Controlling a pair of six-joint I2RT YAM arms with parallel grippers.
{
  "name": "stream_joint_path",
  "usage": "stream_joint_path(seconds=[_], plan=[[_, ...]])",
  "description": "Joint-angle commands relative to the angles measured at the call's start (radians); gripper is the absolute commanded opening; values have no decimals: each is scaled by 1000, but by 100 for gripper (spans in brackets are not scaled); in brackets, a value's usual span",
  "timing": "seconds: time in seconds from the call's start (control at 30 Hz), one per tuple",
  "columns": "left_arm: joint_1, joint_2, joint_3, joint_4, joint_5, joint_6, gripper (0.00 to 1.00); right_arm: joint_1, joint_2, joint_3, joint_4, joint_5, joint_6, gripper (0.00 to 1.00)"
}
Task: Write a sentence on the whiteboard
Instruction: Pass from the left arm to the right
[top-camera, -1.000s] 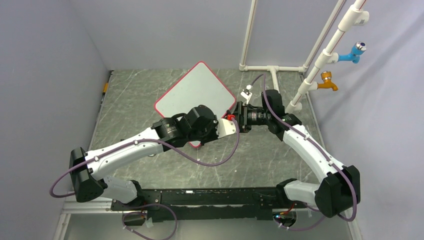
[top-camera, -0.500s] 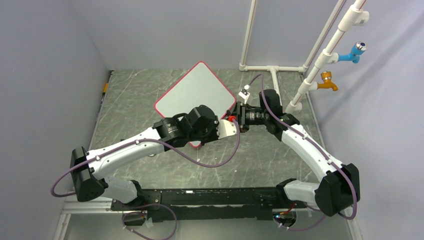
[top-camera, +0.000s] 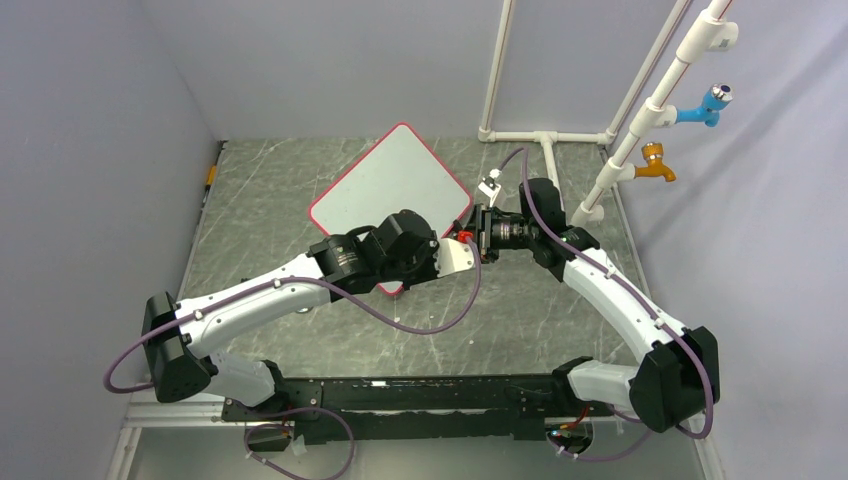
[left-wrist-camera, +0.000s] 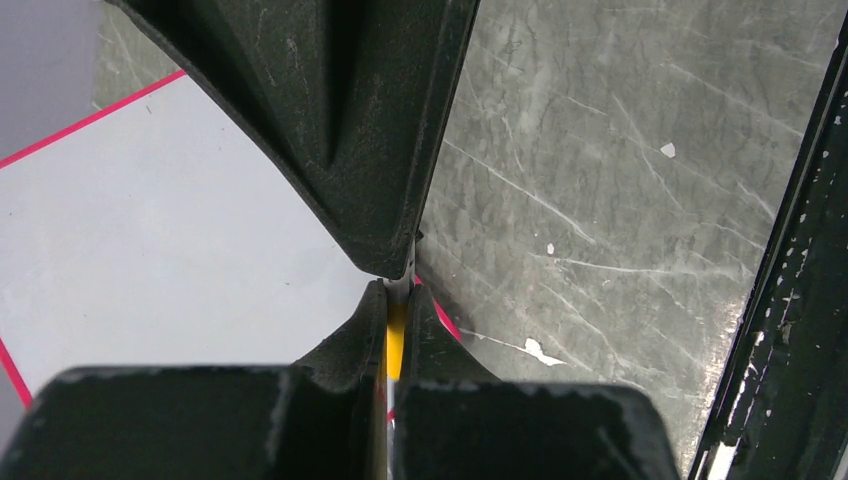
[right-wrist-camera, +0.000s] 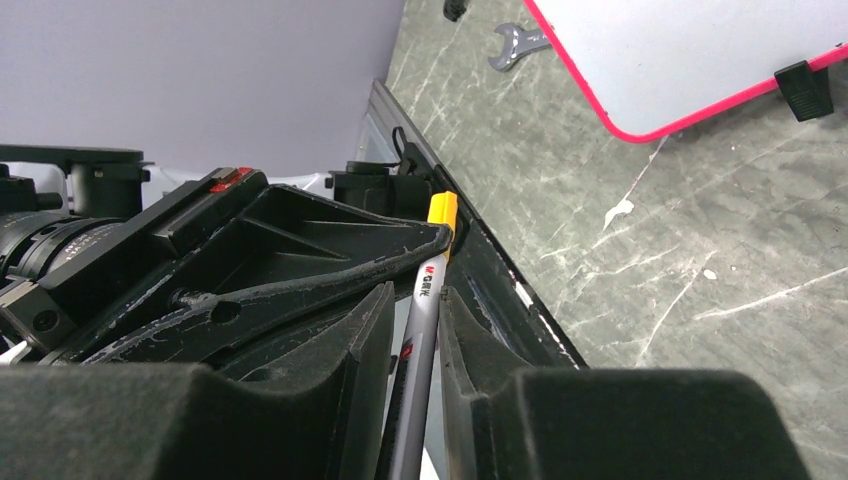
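A: Start at the near edge. What are the arms doing?

B: Both reach up the table (top-camera: 260, 200) from their bases and meet in the middle, tip to tip. The left gripper (left-wrist-camera: 397, 300) is clamped tight on the marker (left-wrist-camera: 396, 345). A yellow strip of it shows squeezed between the two fingers.

A: And the other one?

B: The right gripper (right-wrist-camera: 418, 300) faces it, with the same marker's grey barrel between its fingers. They stand close on either side, drawn well in, but I cannot tell whether they press on the barrel. The marker's yellow end reaches past them to the tip of the left gripper's black finger.

A: Where is the whiteboard?

B: The whiteboard (top-camera: 390, 180) lies flat on the table, just beyond and to the left of where the grippers meet. It is turned corner-on like a diamond. Its near corner pokes out from under the left wrist, and its right corner sits just beside the right gripper. The right wrist camera shows one black foot (right-wrist-camera: 805, 88) on the red frame.

A: Anything else out there?

B: A small wrench (right-wrist-camera: 515, 42) lies on the table just beside the board's frame, but I cannot tell whether it touches. At the far right, white pipes (top-camera: 655, 108) rise, carrying a blue tap (top-camera: 705, 105) and, lower down, an orange tap (top-camera: 655, 160).
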Motion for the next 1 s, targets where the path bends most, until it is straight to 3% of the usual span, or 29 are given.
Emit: stream_joint_path(seconds=[0.0,0.57,0.97], plan=[[-1,1,36,34,2,21,0,15,-7,18,47,-57,9,25],[-2,12,56,30,-14,52,0,38,18,28,8,-61,-30,31],[-7,22,66,27,-1,40,0,53,35,11,4,-30,-31,29]])
